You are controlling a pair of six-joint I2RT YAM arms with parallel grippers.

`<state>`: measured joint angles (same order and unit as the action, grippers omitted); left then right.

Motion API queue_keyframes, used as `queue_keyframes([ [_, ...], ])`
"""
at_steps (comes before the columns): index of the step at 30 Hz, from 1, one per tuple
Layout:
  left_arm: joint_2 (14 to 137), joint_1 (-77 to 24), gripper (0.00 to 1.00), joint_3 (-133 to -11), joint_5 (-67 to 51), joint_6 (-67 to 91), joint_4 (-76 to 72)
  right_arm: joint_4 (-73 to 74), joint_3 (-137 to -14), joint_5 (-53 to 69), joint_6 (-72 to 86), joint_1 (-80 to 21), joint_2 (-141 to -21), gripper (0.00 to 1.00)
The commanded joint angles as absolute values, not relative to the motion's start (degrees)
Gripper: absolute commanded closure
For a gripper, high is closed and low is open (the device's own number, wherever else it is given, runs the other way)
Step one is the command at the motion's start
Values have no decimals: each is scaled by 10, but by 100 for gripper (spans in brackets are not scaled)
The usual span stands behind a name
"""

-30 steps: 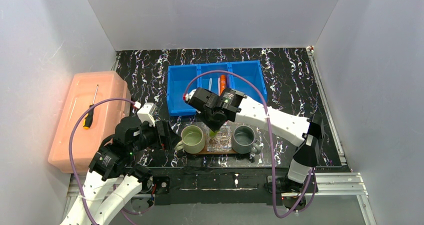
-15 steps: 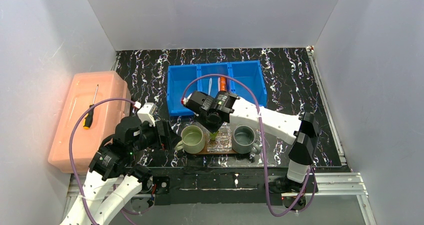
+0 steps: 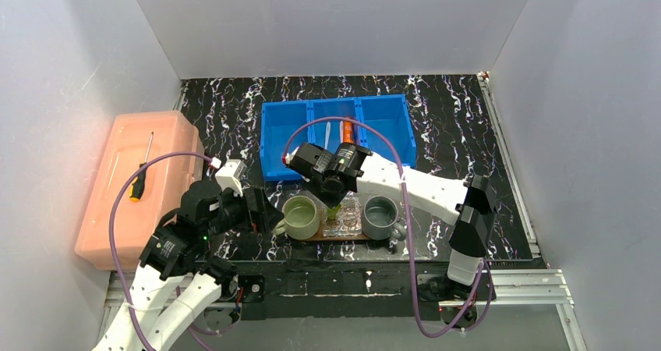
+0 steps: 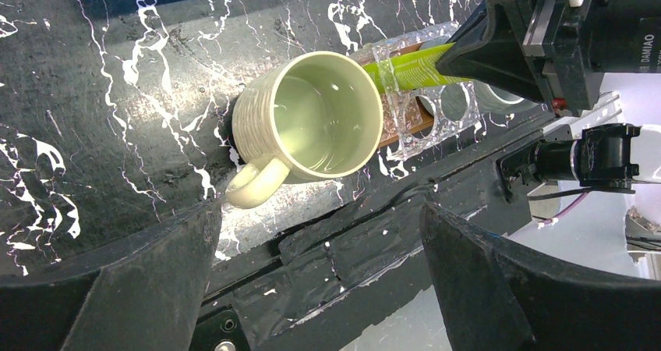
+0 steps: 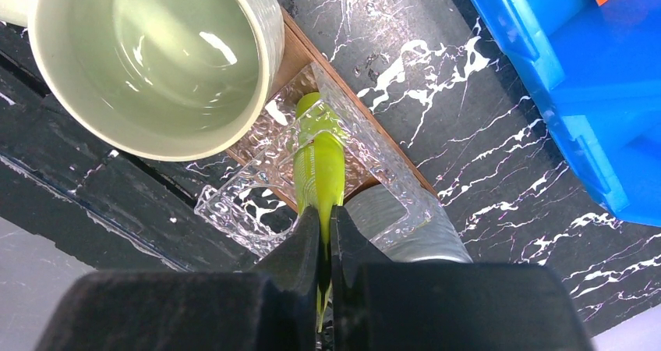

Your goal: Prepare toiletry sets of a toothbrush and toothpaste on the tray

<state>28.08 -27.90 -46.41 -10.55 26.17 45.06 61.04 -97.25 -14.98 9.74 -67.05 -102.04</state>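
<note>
Tube, lime-green [image 5: 319,160], glossy soft plastic, flat end clenched in right gripper [image 5: 327,220] jaws; round end pokes into a slot of clear knobbly holder [image 5: 234,207], centre of wrist view; brown wood tray [image 5: 298,48] shows only as slivers under holder, betw. ribbed green mug [image 5: 265,23] & grey mug [image 5: 436,246]; orange tube [image 3: 347,126] & two pale toothbrushes [image 3: 328,131] lie in blue bin's [image 3: 390,117] mid compartment, upper centre overhead; right arm reaches left, wrist pitched down; left gripper [image 4: 319,210] jaws spread wide, empty, lower left.

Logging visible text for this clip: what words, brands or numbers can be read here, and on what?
"DAMIAO": on the black wrist housing of the right arm, left wrist view.
The green tube shows no readable print.
Elsewhere: none.
</note>
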Motion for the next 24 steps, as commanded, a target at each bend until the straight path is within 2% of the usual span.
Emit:
queue_keyframes([
  [1, 285, -277, 2, -460, -112, 256, 447, 594, -973, -154, 90, -665, -1022, 87],
  [3, 286, -277, 2, -460, -112, 256, 447, 593, -978, -157, 90, -665, -1021, 80],
  [14, 289, -277, 2, -460, -113, 256, 447, 581, -1017, -169, 93, -664, -1011, 61],
  [24, 292, -277, 2, -459, -116, 255, 446, 562, -1087, -233, 105, -654, -1009, 54],
])
